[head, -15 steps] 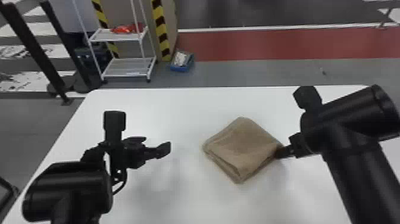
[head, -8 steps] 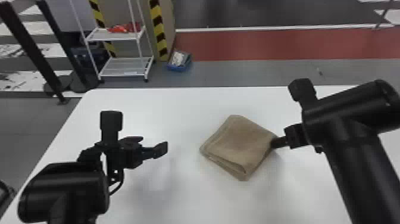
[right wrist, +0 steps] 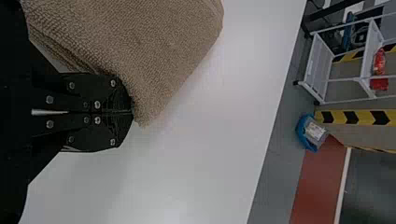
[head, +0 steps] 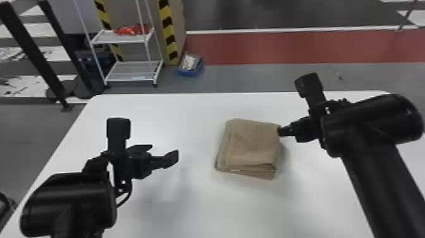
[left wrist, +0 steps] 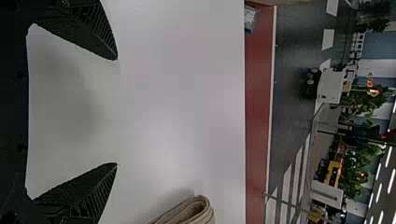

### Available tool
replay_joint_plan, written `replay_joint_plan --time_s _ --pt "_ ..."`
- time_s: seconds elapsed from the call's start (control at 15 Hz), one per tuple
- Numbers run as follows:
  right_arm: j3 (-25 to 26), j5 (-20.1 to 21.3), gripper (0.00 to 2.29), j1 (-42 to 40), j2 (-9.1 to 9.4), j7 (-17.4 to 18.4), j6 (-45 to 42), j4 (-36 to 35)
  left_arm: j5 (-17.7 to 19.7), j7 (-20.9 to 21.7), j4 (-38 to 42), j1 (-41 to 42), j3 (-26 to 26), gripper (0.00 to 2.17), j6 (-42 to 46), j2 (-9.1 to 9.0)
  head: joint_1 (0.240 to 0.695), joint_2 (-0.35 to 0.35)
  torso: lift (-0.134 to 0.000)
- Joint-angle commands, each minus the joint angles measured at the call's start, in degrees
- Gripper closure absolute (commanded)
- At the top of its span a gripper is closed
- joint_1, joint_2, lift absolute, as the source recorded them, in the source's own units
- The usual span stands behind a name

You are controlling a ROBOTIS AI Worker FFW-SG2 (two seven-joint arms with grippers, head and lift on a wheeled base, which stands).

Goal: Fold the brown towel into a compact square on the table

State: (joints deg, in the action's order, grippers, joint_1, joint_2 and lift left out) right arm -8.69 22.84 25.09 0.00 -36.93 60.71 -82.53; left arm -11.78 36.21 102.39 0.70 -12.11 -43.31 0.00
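Note:
The brown towel [head: 251, 145] lies folded in a thick, roughly square stack on the white table, its layered edges showing at the near and left sides. At its right edge is my right gripper [head: 280, 131], and in the right wrist view the fingers of the right gripper [right wrist: 132, 112] are together at a corner of the towel [right wrist: 154, 51]; whether cloth is pinched between them I cannot tell. My left gripper [head: 177, 155] is apart from the towel, to its left. In the left wrist view the left gripper [left wrist: 116, 112] has its fingers wide apart, with a rolled towel edge [left wrist: 189, 212] beyond them.
White table surface [head: 177, 117] surrounds the towel and lies between it and my left arm. Beyond the far edge, on the floor, stand a white wire shelf [head: 132, 71] and a blue bin [head: 190, 65].
The towel has turned from a diamond pose to nearly square-on to the table. My right gripper has moved away from the robot along with its right corner. The left arm shows little change.

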Motion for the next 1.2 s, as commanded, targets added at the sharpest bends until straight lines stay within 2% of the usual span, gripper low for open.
replay_joint_plan --time_s 0.0,0.33,0.47,0.6,0.67,0.8,1.0,1.13 --pt "0.4 -0.3 2.20 0.2 0.05 0.0 -6.4 2.1 0.0 0.0 0.0 0.0 -0.2 0.07 0.6 -0.15 0.695 0.105 -0.124" --pt "-0.3 -1.8 2.19 1.8 0.05 -0.4 -7.5 6.3 0.1 0.0 -0.5 -0.3 -0.4 0.07 1.2 -0.15 0.695 0.115 -0.124" --pt "-0.1 -0.8 2.19 -1.1 0.05 -2.1 -2.4 1.1 0.1 0.0 -0.7 -0.4 -0.6 0.07 1.2 -0.15 0.695 0.122 -0.124" --pt "0.8 1.0 2.19 -4.1 0.05 -5.8 4.5 -7.3 0.2 0.0 -1.4 -1.0 -1.1 0.07 1.2 -0.15 0.695 0.128 -0.124" --pt "2.0 1.7 2.19 -5.8 0.05 -9.2 8.9 -12.5 0.2 0.1 -1.8 -1.4 -1.0 0.07 1.2 -0.15 0.695 0.131 -0.124" --pt "3.2 1.4 2.19 -8.9 0.05 -12.0 12.7 -18.9 0.3 0.1 -1.8 -1.5 -0.5 0.07 1.2 -0.15 0.695 0.133 -0.124" --pt "3.4 -0.4 2.19 -9.7 0.05 -12.6 12.7 -21.9 0.3 0.1 -1.7 -1.1 -0.5 0.07 1.2 -0.15 0.695 0.130 -0.124" --pt "3.8 -4.8 2.19 -9.2 0.05 -11.6 11.7 -20.8 0.3 0.2 -1.1 -0.8 -0.6 0.07 1.2 -0.15 0.695 0.135 -0.124"
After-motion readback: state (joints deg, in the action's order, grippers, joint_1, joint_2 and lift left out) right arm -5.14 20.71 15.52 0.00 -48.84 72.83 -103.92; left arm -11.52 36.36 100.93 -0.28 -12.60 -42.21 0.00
